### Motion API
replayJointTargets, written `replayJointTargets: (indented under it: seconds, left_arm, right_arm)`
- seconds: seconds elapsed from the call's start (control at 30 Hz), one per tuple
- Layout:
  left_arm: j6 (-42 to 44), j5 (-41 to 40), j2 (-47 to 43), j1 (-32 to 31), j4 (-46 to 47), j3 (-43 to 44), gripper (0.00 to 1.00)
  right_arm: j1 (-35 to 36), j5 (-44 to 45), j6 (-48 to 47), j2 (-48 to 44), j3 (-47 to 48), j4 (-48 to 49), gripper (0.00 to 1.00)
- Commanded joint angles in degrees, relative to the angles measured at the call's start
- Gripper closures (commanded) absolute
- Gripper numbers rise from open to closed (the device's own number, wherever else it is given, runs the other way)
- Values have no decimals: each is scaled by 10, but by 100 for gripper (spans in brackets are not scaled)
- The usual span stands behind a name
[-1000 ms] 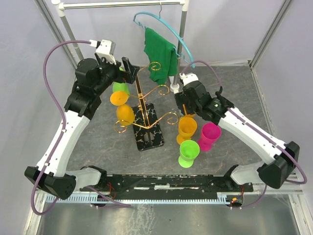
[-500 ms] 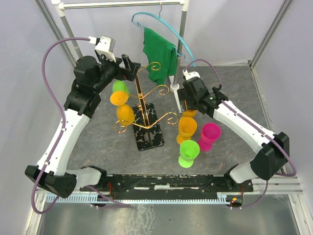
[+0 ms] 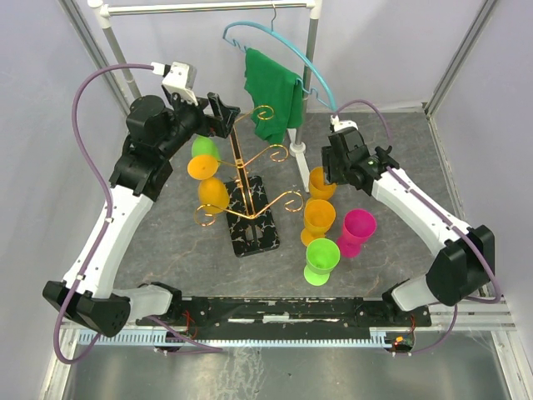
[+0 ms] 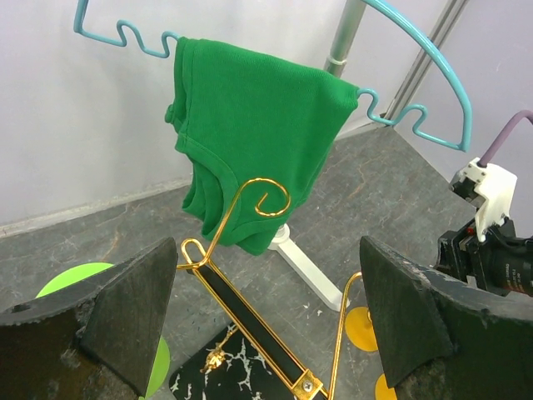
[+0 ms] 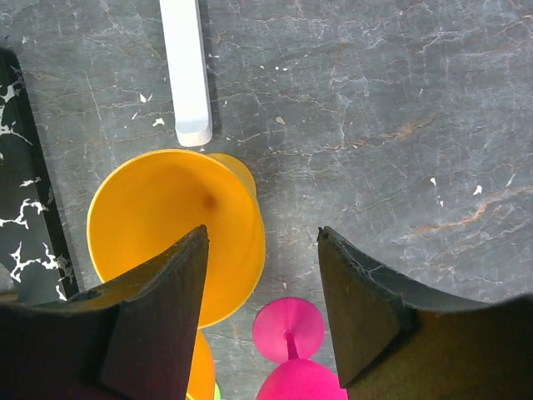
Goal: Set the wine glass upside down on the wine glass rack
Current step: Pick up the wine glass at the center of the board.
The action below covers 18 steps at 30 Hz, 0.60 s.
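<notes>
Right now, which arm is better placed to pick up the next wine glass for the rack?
Right. The right hand hangs open just over an upright orange glass. The left hand is open and empty, up beside the top of the rack, away from that glass.

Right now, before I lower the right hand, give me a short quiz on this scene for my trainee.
1. True or false: the left hand and the right hand are both open.
2. Which glass sits directly under the right hand? A. pink glass B. orange glass C. green glass
3. In the top view, how many glasses hang on the gold rack?
Key: 1 true; 2 B; 3 two.
</notes>
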Motion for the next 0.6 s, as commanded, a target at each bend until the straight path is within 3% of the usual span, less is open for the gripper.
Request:
replayJointTargets:
  seconds: [0.0,0.43,0.57]
  left_arm:
    - [2,12,-6,-3,27,4,5]
    - [-3,26,6,-3,13,21,5]
    - [-9,32,12,-2,12,26,5]
  right_arm:
    - [-7,-27,3,1,-9,34,39]
    - [-13,-48,7,16,-32,53,52]
    - [-14,-49,5,18,-35,52,68]
